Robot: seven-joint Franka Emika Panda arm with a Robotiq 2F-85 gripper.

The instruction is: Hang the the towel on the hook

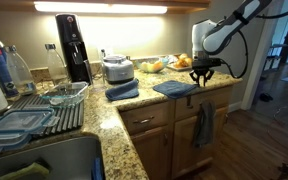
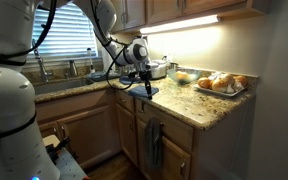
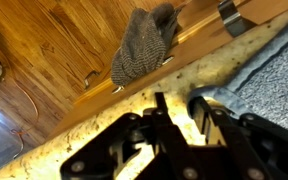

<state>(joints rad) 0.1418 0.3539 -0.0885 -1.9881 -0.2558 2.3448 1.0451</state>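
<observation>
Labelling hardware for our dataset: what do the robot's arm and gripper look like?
The arm has rounded glossy white segments with dark joints; a black cable loops alongside it in an exterior view. The gripper is black, with two angular fingers.

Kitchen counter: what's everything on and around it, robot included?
flat towel: one, slate-blue, spread on the counter under the tool
folded towel: one, blue, in front of the silver appliance
silver appliance: one, behind the folded towel
hanging towel: one, grey-blue, on the cabinet front
black machine: one, by the back wall
oranges: a few, orange, behind the tool
tray: one, holds pale baked goods, at the counter end
dish rack: one, dark, beside the sink
counter: one, speckled granite
arm: one, white and black
tool: one, black, open, empty
</observation>
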